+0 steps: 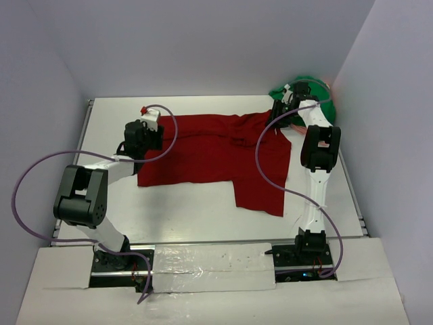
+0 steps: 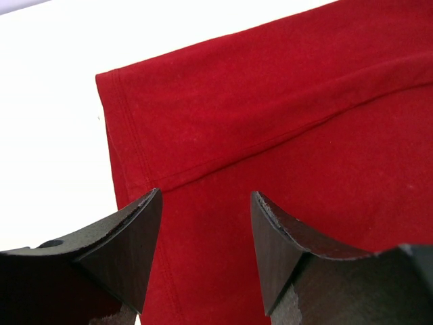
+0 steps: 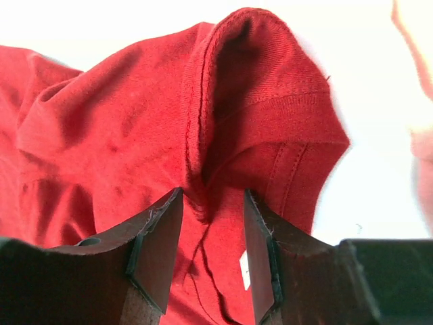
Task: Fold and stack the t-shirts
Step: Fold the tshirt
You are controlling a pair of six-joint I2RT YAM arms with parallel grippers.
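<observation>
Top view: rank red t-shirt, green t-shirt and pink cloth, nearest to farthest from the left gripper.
1. The red t-shirt, under the left gripper.
2. The green t-shirt, far right corner.
3. The pink cloth, just beyond it, rightmost.

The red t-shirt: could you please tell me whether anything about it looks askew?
Yes. The red t-shirt is not flat: its collar end is bunched into a raised ridge at the right hand, and one part juts toward the near edge.

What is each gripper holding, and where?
Nothing. The left gripper is open over the hem of the red shirt; the right gripper open astride its collar.
</observation>
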